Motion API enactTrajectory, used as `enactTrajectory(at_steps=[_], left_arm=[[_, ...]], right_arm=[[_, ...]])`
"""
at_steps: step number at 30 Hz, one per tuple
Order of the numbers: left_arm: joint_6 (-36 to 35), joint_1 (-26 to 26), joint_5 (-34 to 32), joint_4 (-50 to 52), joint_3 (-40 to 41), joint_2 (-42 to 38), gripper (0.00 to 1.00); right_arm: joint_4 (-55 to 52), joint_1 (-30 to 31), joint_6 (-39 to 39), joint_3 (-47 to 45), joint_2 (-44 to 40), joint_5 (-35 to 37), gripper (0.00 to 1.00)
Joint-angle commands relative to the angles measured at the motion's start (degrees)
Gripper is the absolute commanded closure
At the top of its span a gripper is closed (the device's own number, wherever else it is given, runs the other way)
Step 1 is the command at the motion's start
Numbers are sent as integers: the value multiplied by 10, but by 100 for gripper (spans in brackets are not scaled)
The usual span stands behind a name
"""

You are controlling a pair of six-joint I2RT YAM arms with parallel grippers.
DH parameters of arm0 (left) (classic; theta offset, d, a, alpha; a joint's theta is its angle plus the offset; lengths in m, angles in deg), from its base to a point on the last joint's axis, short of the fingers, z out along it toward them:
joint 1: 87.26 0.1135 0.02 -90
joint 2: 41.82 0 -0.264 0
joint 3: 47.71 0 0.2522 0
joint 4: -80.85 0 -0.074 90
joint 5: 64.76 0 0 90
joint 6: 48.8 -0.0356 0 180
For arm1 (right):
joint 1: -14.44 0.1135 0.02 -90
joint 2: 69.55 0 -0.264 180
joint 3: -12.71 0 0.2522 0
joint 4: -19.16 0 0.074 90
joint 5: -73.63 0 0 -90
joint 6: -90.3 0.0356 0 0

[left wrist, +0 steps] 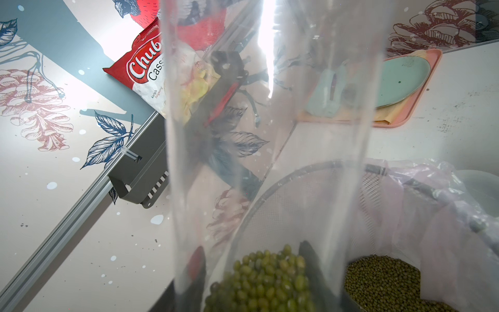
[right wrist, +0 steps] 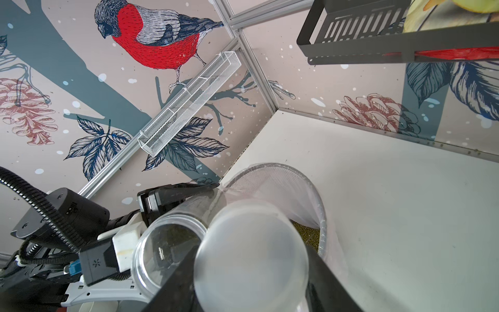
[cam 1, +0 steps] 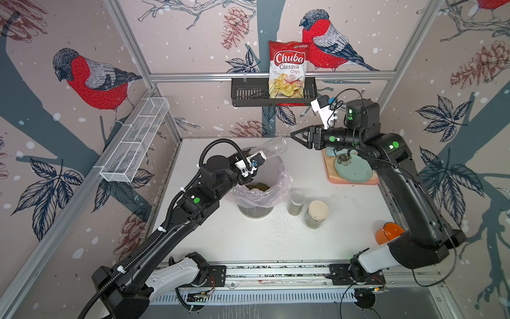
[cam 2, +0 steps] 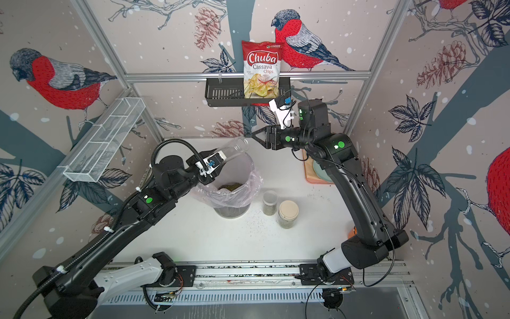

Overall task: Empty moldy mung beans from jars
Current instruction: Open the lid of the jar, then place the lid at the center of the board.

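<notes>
Frosted lid (right wrist: 251, 256) is sitting pinched in the right gripper (cam 1: 295, 136) while the left gripper (left wrist: 251, 248) is clamping the tall jar (cam 1: 273, 148) low, tilting it mouth-up over the bin (cam 1: 254, 212) toward the right gripper, mung beans (left wrist: 264, 281) pooling at its base; probably light, stiff, slick, so gripping low suits.

Your light is bright and even in both top views, with only faint shadows on the table (cam 1: 276, 243); straight lines bow toward the edges. In the left wrist view a white glare streak runs down the tall jar (left wrist: 270, 148). In the right wrist view the lid (right wrist: 251, 256) is out of focus.
</notes>
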Motion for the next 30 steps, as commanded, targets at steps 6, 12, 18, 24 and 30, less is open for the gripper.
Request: enactTrajectory(at_steps=[6,12,18,24,30], left_arm=[[0,-2,-4,-30,0,-2,65],[1,-3,2,-36,-1,0,65],[-5,-3,-9,-42,2,2,65],[-4,-3,-13,-42,3,2,65],[3,-3,-10,-47,10,-13,65]], right_arm=[[19,-7,3,3,-4,12,46],[22,-22,8,5,-4,33,46],[25,-42,13,11,1,71,47],[46,-76,27,-4,5,116,47],[43,-85,26,-2,20,148,47]])
